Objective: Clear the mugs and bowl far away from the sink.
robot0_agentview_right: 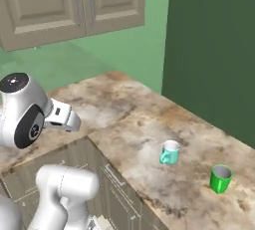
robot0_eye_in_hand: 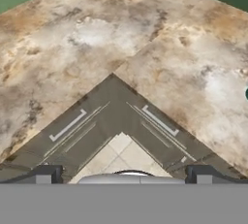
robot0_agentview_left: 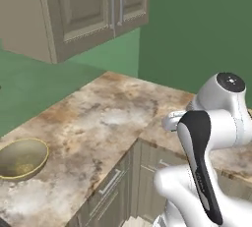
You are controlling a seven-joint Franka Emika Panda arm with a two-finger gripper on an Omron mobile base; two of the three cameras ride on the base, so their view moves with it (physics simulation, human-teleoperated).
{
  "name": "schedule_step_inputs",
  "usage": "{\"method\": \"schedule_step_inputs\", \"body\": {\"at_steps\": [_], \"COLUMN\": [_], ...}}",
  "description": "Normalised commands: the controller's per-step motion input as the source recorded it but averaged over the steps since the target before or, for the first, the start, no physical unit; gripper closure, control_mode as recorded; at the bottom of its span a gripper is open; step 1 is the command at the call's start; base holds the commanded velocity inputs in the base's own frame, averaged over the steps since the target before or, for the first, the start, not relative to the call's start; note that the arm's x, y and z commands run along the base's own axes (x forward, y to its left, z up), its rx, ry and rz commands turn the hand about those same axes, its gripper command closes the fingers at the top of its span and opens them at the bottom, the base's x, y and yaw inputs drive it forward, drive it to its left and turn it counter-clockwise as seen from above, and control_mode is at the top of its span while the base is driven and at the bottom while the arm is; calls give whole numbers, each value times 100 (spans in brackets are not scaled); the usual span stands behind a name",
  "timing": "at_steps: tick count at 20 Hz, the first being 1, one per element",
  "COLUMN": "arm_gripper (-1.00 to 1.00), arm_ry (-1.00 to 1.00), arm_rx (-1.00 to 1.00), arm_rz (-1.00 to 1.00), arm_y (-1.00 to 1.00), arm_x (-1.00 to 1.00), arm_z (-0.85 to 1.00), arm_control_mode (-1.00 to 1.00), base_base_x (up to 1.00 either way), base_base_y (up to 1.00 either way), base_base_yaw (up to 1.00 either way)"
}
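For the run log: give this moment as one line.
bowl: left counter, untouched | teal mug, green mug: right counter, upright, apart | gripper: over corner, fingers apart, holding nothing

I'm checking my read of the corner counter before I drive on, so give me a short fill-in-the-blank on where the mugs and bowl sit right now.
1. In the right base view, the teal mug and the green mug both stand ____ on the marble counter.
2. The mug nearer the counter's inner corner is the ____ one.
3. In the left base view, the bowl sits on the counter's ____ run.
4. The gripper holds ____.

Missing words: upright; teal; left; nothing
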Motion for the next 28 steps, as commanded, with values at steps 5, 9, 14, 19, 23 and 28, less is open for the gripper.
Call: {"method": "schedule_step_inputs", "body": {"at_steps": [5,9,14,19,23,28], "arm_gripper": [-100,-100,-100,-100,-100,-100], "arm_ry": [0,0,0,0,0,0], "arm_rx": [0,0,0,0,0,0], "arm_rz": [0,0,0,0,0,0], "arm_y": [0,0,0,0,0,0], "arm_x": [0,0,0,0,0,0], "arm_z": [0,0,0,0,0,0], "arm_control_mode": [100,100,100,100,100,100], "base_base_x": [0,-3,-10,0,31,64], "base_base_y": [19,29,37,30,21,18], "base_base_yaw": [61,55,50,32,9,0]}}
